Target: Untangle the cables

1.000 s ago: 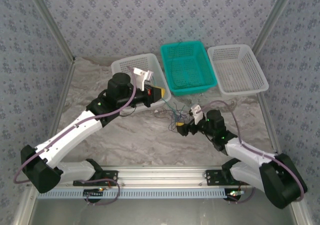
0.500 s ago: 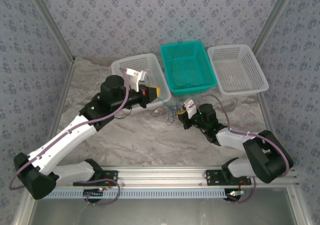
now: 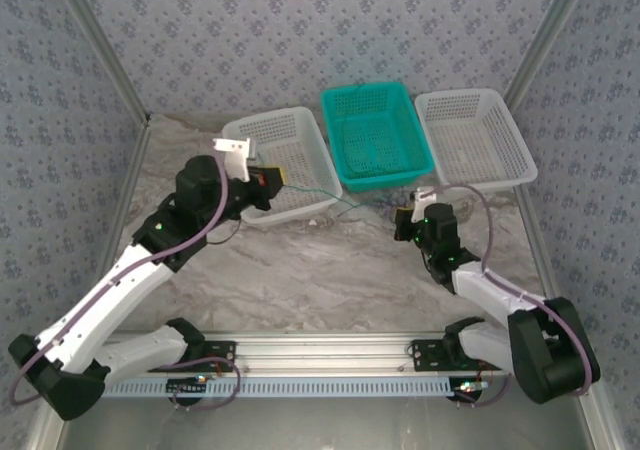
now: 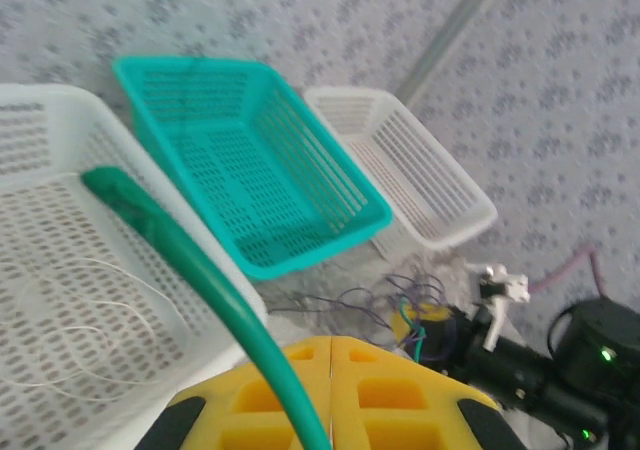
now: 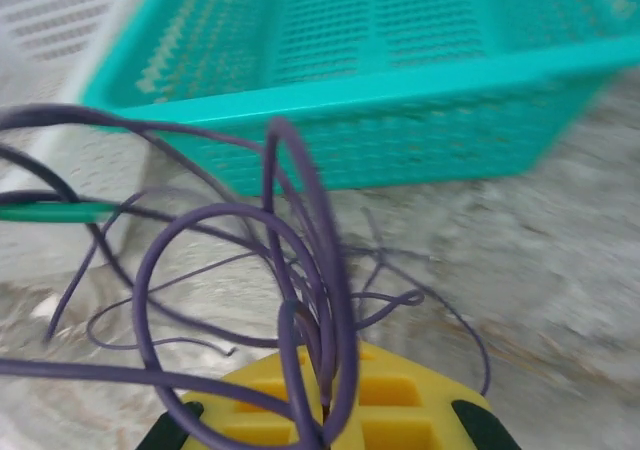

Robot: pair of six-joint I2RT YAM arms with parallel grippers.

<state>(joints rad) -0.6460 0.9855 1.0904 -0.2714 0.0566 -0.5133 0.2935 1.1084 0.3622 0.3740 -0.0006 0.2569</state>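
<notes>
**Left claw [image 4: 330, 355] pinches the green cable, right claw [image 5: 325, 390] grips purple wires**

The left claw's yellow pads are pressed together on a thin green plastic-coated cable [image 4: 200, 270]. In the top view this claw hangs over the middle of the left white perforated plastic basket [image 3: 270, 120]. From the pads the green cable runs out across that basket's near right corner and on towards the right, above the grey marbled desk [image 3: 300, 270]. In the left wrist view a hair-thin whitish wire [image 4: 120, 270] lies in loose curves on the floor of the white basket.

Just right of it stands the teal perforated plastic basket [image 3: 365, 92], its long side touching or nearly touching the white one.

In front of the teal basket's near edge, a small tangle of dark purple wires [image 4: 400, 295] rests on the desk, with a short teal piece mixed in.

The right claw sits at that tangle, low over the desk. Its yellow pads are closed on several looping purple wires [image 5: 300, 230]. These loops arch up in front of the teal basket's wall, and the green cable's end shows at the left edge of the right wrist view.

Farthest right is a second white perforated plastic basket [image 3: 455, 97], beside the teal one.
</notes>
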